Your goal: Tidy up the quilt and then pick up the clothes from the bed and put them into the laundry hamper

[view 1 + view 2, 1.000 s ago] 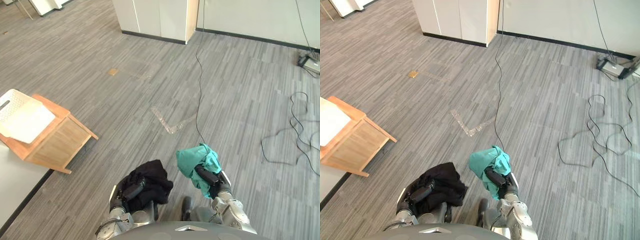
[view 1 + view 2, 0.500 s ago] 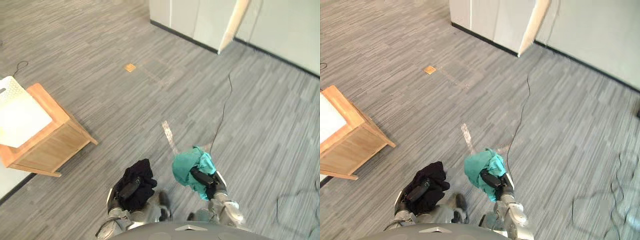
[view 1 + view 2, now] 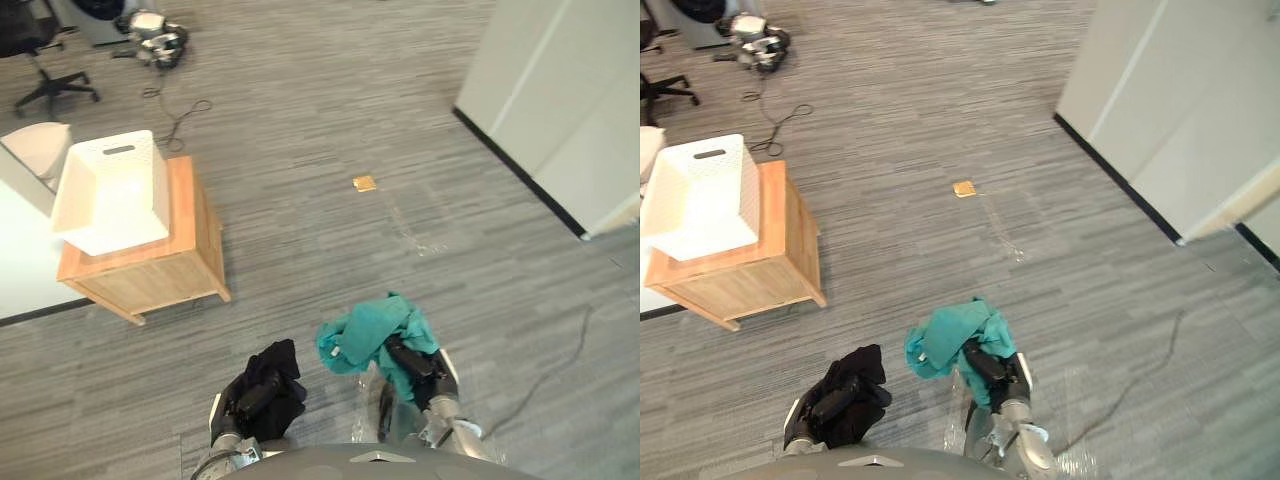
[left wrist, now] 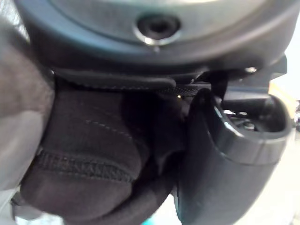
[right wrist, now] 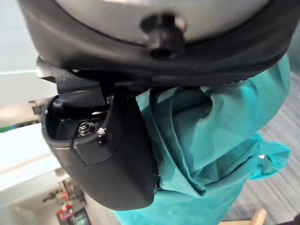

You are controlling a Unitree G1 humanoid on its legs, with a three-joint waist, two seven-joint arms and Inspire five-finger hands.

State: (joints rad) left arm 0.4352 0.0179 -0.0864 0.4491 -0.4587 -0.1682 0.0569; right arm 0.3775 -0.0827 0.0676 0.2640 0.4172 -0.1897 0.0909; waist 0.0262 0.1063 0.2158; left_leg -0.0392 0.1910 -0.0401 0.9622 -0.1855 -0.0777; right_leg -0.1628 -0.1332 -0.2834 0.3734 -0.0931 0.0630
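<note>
The fingers (image 3: pixel 260 390) of the left hand (image 4: pixel 222 157) are curled round a crumpled black fabric garment (image 3: pixel 278 372), which is bunched in the palm and spills over the hand on all sides. In the left wrist view the dark cloth is seen pressed between the thumb and the palm.

The fingers (image 3: pixel 402 353) of the right hand (image 5: pixel 108 159) are closed in the same way round a rumpled teal fabric garment (image 3: pixel 362 330). Its folds are gathered against the thumb in the right wrist view and are draped over and ahead of the hand. Both garments are held above the grey striped carpet floor (image 3: pixel 330 120), side by side and slightly apart, the black one on the left and the teal one on the right.

Well ahead and to the left, a white perforated plastic laundry hamper (image 3: pixel 110 190) with a slot handle is seen standing on top of a low light-wood cabinet (image 3: pixel 165 272). Just beyond the cabinet on the left, a rounded white object is visible. A small brass floor plate (image 3: pixel 364 183) is set into the carpet ahead, a black office chair (image 3: pixel 38 55) stands at the far left, and pale wall panels (image 3: pixel 570 110) with a dark skirting rise at the right.
</note>
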